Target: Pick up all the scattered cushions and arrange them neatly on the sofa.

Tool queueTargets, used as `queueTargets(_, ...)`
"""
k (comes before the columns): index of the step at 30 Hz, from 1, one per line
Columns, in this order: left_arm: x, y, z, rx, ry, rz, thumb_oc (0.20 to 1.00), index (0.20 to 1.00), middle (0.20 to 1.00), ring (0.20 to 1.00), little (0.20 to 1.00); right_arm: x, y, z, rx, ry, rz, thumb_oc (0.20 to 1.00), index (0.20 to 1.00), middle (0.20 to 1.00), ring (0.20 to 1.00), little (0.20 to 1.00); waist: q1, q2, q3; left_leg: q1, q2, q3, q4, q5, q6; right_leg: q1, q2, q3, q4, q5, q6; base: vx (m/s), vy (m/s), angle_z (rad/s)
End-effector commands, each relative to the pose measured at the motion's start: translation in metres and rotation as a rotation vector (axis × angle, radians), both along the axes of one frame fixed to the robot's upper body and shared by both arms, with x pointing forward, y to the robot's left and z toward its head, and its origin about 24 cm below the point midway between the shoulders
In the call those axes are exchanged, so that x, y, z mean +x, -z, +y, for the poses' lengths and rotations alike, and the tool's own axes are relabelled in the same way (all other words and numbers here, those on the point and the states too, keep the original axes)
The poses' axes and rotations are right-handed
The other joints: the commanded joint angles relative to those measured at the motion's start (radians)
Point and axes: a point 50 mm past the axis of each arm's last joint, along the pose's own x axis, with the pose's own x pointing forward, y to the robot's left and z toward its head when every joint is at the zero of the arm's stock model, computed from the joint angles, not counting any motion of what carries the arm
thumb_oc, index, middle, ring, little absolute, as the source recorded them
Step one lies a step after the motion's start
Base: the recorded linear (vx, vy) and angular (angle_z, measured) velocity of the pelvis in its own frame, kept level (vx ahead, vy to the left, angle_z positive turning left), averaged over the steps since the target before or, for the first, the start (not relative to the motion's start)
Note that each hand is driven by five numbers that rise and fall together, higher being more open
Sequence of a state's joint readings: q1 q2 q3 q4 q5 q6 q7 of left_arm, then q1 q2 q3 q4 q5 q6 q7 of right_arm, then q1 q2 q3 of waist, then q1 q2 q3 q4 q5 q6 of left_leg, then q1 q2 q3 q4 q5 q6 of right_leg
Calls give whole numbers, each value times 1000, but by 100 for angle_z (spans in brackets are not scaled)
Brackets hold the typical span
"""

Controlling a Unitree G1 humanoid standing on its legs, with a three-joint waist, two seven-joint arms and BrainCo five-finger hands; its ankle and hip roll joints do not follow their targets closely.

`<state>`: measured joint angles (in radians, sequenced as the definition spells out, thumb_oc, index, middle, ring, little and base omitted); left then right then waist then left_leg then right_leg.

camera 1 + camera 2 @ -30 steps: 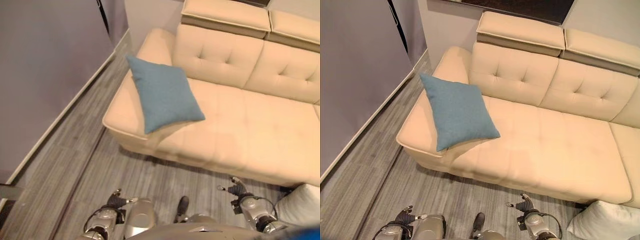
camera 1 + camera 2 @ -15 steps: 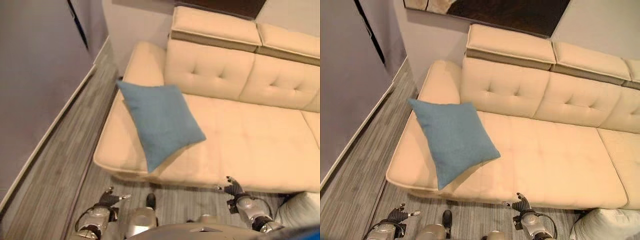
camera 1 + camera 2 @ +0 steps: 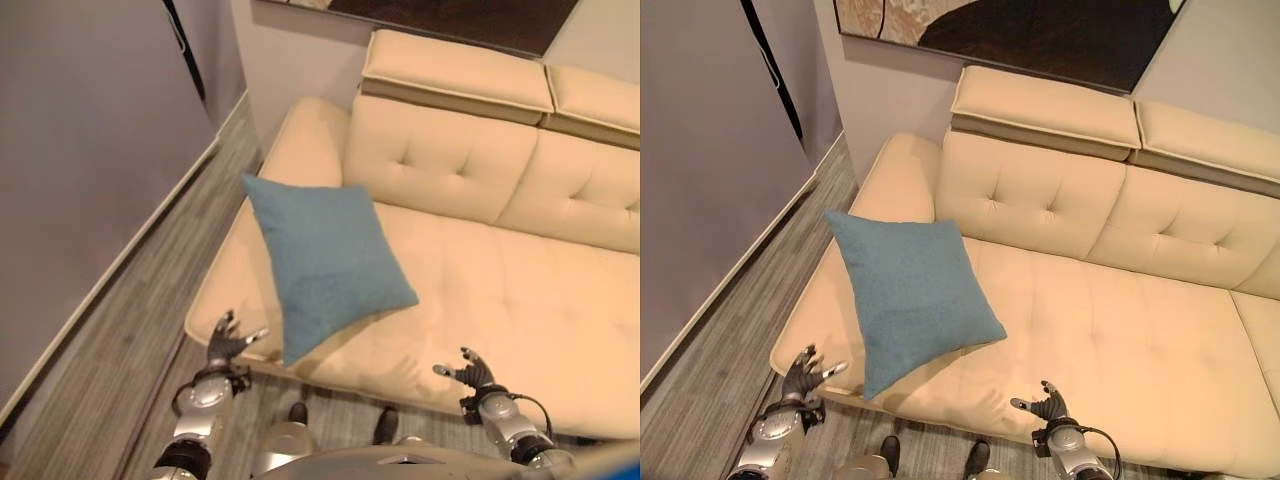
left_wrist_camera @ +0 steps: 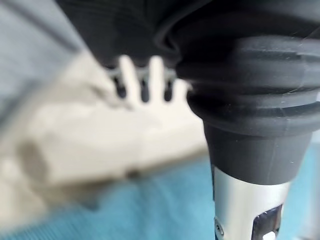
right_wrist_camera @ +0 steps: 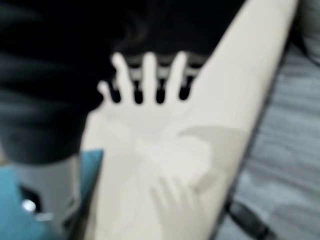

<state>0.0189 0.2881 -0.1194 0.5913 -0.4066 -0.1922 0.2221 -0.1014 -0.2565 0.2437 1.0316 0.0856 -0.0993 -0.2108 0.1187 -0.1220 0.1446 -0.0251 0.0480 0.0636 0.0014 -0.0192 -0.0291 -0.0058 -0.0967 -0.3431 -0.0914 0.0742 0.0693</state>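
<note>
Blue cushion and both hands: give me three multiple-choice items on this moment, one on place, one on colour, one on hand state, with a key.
1. Where does the cushion lie?
A. On the sofa seat at its left end
B. On the floor by the wall
C. On top of the backrest

2. What colour is the sofa?
A. Dark grey
B. Cream
C. Red

3. How are the two hands?
A. Both curled round the cushion
B. Left hand pinching the sofa edge
C. Both open, holding nothing

Key:
1 A: the cushion rests tilted on the seat next to the left armrest, one corner reaching the front edge.
2 B: seat, backrest and headrests are all cream.
3 C: the left hand and right hand hang at the front of the sofa with fingers spread, nothing in them.
</note>
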Motion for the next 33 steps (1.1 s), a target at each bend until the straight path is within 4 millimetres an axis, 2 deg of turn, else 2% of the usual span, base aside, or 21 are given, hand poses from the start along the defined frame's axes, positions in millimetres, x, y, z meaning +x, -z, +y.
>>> queueTargets(1, 28, -29, -5, -6, 9, -165, 1000, 1000, 1000, 1000, 1000, 20, -18, -13, -45, 10, -116, 1000, 1000, 1000, 1000, 1000, 5, -13, 34, -40, -16, -59, 38, -34, -16, 12, -31, -23, 90, -108, 74, 13, -32, 4)
queueTargets(2, 27, -29, -5, -6, 9, -165, 1000, 1000, 1000, 1000, 1000, 20, -17, -13, -45, 10, -116, 1000, 1000, 1000, 1000, 1000, 5, -12, 34, -39, -16, -59, 38, -34, -16, 12, -31, -24, 89, -108, 74, 10, -91, 8)
queueTargets(4, 38, -44, -17, 9, 69, -232, 1000, 1000, 1000, 1000, 1000, 33, -28, -15, -62, -2, -174, 1000, 1000, 1000, 1000, 1000, 1, -11, 62, -57, -4, -65, 24, -16, -28, 1, -21, -31, 75, -111, 66, -30, -99, 11)
queueTargets(8, 48, -51, -25, 37, 99, -257, 1000, 1000, 1000, 1000, 1000, 46, -39, -15, -72, -14, -233, 1000, 1000, 1000, 1000, 1000, -8, -7, 80, -81, 2, -70, 9, 2, -34, -20, -14, -38, 71, -110, 62, -44, -53, 11)
queueTargets(9, 56, -56, -31, 41, 108, -276, 1000, 1000, 1000, 1000, 1000, 55, -47, -13, -84, -37, -271, 1000, 1000, 1000, 1000, 1000, -15, -4, 94, -98, 5, -72, -2, 14, -38, -41, -12, -38, 67, -106, 59, -40, -46, 3)
queueTargets(18, 82, -77, -50, 70, 137, -355, 1000, 1000, 1000, 1000, 1000, 71, -58, -3, -105, -89, -328, 1000, 1000, 1000, 1000, 1000, -47, -2, 116, -157, 12, -68, -28, 43, -45, -119, -6, -23, 63, -93, 56, -13, -10, 1)
queueTargets(20, 84, -78, -52, 76, 137, -357, 1000, 1000, 1000, 1000, 1000, 71, -58, -2, -106, -91, -326, 1000, 1000, 1000, 1000, 1000, -50, -3, 116, -161, 12, -67, -30, 45, -45, -125, -6, -22, 63, -91, 56, -6, 5, -2)
queueTargets(23, 102, -84, -58, 152, 144, -344, 1000, 1000, 1000, 1000, 1000, 80, -63, 6, -98, -96, -353, 1000, 1000, 1000, 1000, 1000, -76, -10, 127, -202, 14, -57, -52, 67, -46, -181, -5, 3, 62, -72, 58, -35, 21, -7)
queueTargets(27, 111, -77, -58, 184, 131, -281, 1000, 1000, 1000, 1000, 1000, 89, -68, 11, -82, -90, -383, 1000, 1000, 1000, 1000, 1000, -95, -17, 129, -221, 17, -44, -74, 84, -47, -215, -3, 20, 58, -58, 62, -15, 15, -19)
queueTargets(28, 113, -78, -57, 185, 126, -278, 200, 200, 200, 200, 200, 90, -70, 12, -79, -88, -392, 1000, 1000, 1000, 1000, 1000, -98, -17, 128, -226, 18, -42, -78, 85, -47, -221, -2, 24, 57, -56, 63, -6, 3, -12)
queueTargets(33, 119, -86, -67, 162, 158, -315, 200, 200, 200, 200, 200, 98, -79, 15, -53, -76, -443, 1000, 1000, 1000, 1000, 1000, -114, -19, 129, -231, 21, -33, -85, 88, -49, -236, -5, 36, 53, -48, 64, 12, 2, -5)
